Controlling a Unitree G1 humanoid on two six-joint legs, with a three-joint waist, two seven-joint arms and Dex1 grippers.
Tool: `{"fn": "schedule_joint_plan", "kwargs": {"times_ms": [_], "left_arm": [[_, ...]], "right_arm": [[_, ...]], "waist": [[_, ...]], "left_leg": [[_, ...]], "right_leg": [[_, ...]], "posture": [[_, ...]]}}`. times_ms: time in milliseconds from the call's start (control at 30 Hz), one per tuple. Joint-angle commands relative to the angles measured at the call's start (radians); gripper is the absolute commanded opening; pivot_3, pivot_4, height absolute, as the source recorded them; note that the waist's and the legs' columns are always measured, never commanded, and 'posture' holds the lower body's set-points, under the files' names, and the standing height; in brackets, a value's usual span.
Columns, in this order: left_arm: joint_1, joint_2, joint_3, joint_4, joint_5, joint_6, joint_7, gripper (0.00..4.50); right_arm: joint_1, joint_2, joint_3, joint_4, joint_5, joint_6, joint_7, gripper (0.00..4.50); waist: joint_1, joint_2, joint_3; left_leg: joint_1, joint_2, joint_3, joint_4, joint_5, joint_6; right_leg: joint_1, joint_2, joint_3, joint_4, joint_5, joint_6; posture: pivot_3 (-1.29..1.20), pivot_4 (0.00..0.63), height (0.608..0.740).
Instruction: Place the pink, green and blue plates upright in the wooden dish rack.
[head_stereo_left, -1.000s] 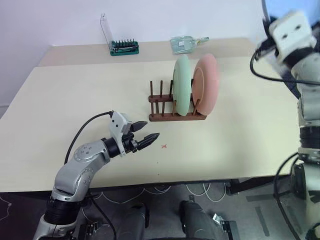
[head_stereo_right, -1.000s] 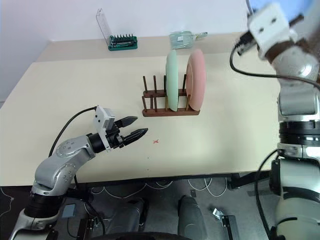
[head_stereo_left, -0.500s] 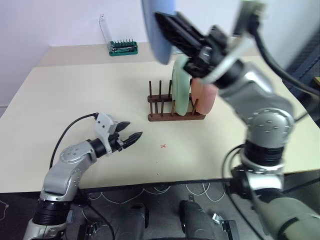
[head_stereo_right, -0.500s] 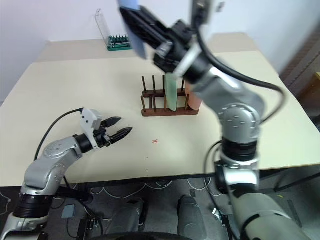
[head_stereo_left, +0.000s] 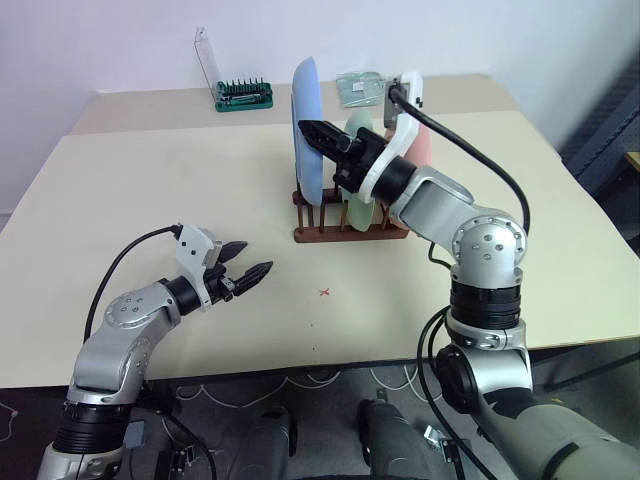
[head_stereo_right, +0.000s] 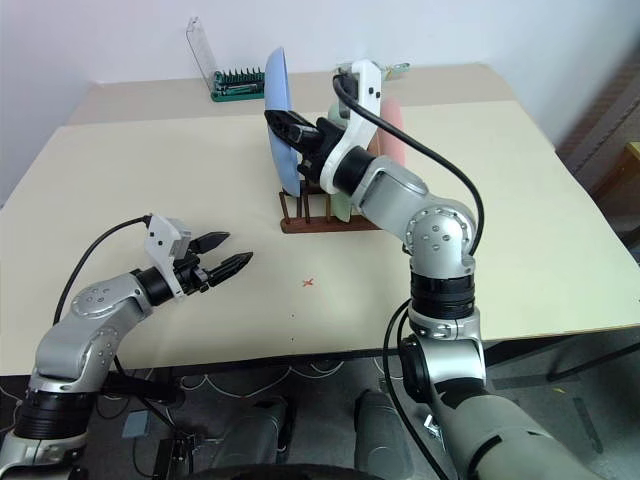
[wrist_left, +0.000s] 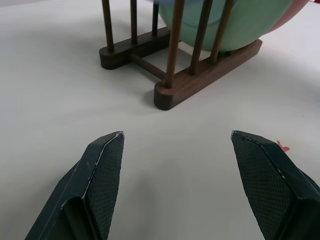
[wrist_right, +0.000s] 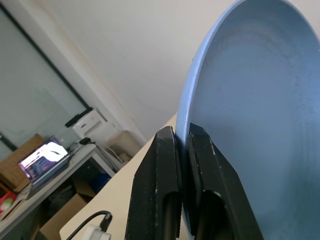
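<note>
The right gripper was clamped on the rim of the blue plate, holding it upright over the left end of the wooden rack, its lower edge down among the pegs. The green plate and pink plate stood upright in the rack toward its 3 o'clock end, partly behind the right arm. At about 8 o'clock from the rack, the left gripper hovered above the table with jaws apart, empty, near a small red mark.
</note>
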Motion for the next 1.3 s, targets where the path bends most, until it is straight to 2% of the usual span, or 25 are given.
{"fn": "schedule_joint_plan", "kwargs": {"times_ms": [33,367,500,633,733,1000,1067,1100,1167,1233,1267,1300], "left_arm": [[-0.011,0.001,0.009,-0.03,-0.001,-0.015,-0.002,3.52],[-0.024,-0.006,-0.003,-0.033,0.002,-0.01,0.001,3.52],[-0.019,-0.008,-0.004,-0.041,0.0,-0.004,0.003,3.52],[-0.018,-0.013,-0.009,-0.047,0.002,0.0,0.007,3.52],[-0.017,-0.016,-0.014,-0.051,0.002,0.002,0.009,3.52],[-0.011,-0.021,-0.027,-0.066,-0.002,0.014,0.015,3.52],[-0.013,-0.023,-0.038,-0.073,-0.007,0.02,0.009,3.52],[-0.021,-0.029,-0.058,-0.076,-0.011,0.023,-0.002,3.52],[-0.033,-0.039,-0.092,-0.081,-0.015,0.028,-0.02,3.52],[-0.041,-0.044,-0.111,-0.084,-0.015,0.032,-0.03,3.52],[-0.045,-0.047,-0.121,-0.083,-0.013,0.032,-0.035,3.52],[-0.054,-0.056,-0.131,-0.075,-0.011,0.032,-0.038,3.52]], "right_arm": [[-0.021,0.015,-0.022,-0.012,-0.003,-0.022,-0.001,0.04],[-0.045,0.052,-0.086,0.11,-0.011,0.016,-0.107,0.04],[-0.054,0.047,-0.079,0.095,-0.015,0.014,-0.093,1.4],[-0.065,0.013,-0.039,0.054,-0.07,-0.008,-0.047,3.42],[-0.074,-0.032,-0.005,0.007,-0.125,-0.042,0.023,3.42],[-0.022,-0.342,0.044,-0.165,-0.291,-0.17,0.343,3.42],[0.026,-0.426,0.021,-0.188,-0.301,-0.168,0.408,2.91],[0.089,-0.508,0.001,-0.215,-0.31,-0.167,0.472,2.58],[0.186,-0.627,-0.021,-0.252,-0.33,-0.173,0.556,1.61],[0.234,-0.681,-0.027,-0.267,-0.343,-0.182,0.589,0.57],[0.262,-0.709,-0.026,-0.276,-0.357,-0.189,0.606,0.16],[0.295,-0.738,-0.025,-0.285,-0.382,-0.189,0.611,0.02]], "waist": [[-0.001,0.0,0.0],[-0.003,0.0,0.0],[-0.004,0.0,0.0],[-0.004,0.0,0.0],[-0.004,0.0,0.0],[-0.002,0.0,0.0],[-0.002,0.0,0.0],[0.001,0.0,0.0],[0.018,-0.001,0.0],[0.022,-0.001,0.0],[0.021,-0.001,0.0],[0.022,-0.001,0.0]], "left_leg": [[0.0,0.0,0.0,0.0,0.0,0.0],[0.0,0.0,0.0,0.0,0.0,0.0],[0.0,0.0,0.0,0.0,0.0,0.0],[0.0,0.0,0.0,0.0,0.0,0.0],[0.0,0.0,0.0,0.0,0.0,0.0],[0.0,0.0,0.0,0.0,0.0,0.0],[0.0,0.0,0.0,0.0,0.0,0.0],[0.0,0.0,0.0,0.0,0.0,0.0],[-0.001,0.0,0.0,0.001,0.0,0.001],[-0.001,-0.001,0.002,0.002,-0.001,0.001],[-0.001,-0.001,0.002,0.002,-0.001,0.001],[-0.001,-0.001,0.003,0.002,-0.001,0.001]], "right_leg": [[0.0,0.0,0.0,0.0,0.0,0.0],[0.0,0.0,0.0,0.0,0.0,0.0],[0.0,0.0,0.0,0.0,0.0,0.0],[0.0,0.0,0.0,0.0,0.0,0.0],[0.0,0.0,0.0,0.0,0.0,0.0],[0.001,0.0,0.0,-0.002,0.0,0.0],[0.001,0.0,-0.001,-0.002,0.0,0.0],[0.001,0.0,-0.001,-0.002,0.0,0.0],[0.003,-0.001,-0.001,-0.004,0.0,0.0],[0.003,-0.002,-0.001,-0.004,0.0,0.001],[0.003,-0.002,-0.001,-0.005,0.0,0.001],[0.003,-0.002,0.0,-0.005,0.0,0.001]], "posture": [[0.0,0.15,0.74],[0.0,0.15,0.74],[0.0,0.15,0.74],[0.0,0.15,0.74],[0.0,0.15,0.74],[0.0,0.15,0.74],[0.0,0.15,0.74],[0.0,0.15,0.74],[0.0,0.15,0.74],[0.0,0.15,0.74],[0.0,0.15,0.74],[0.0,0.15,0.74]]}}
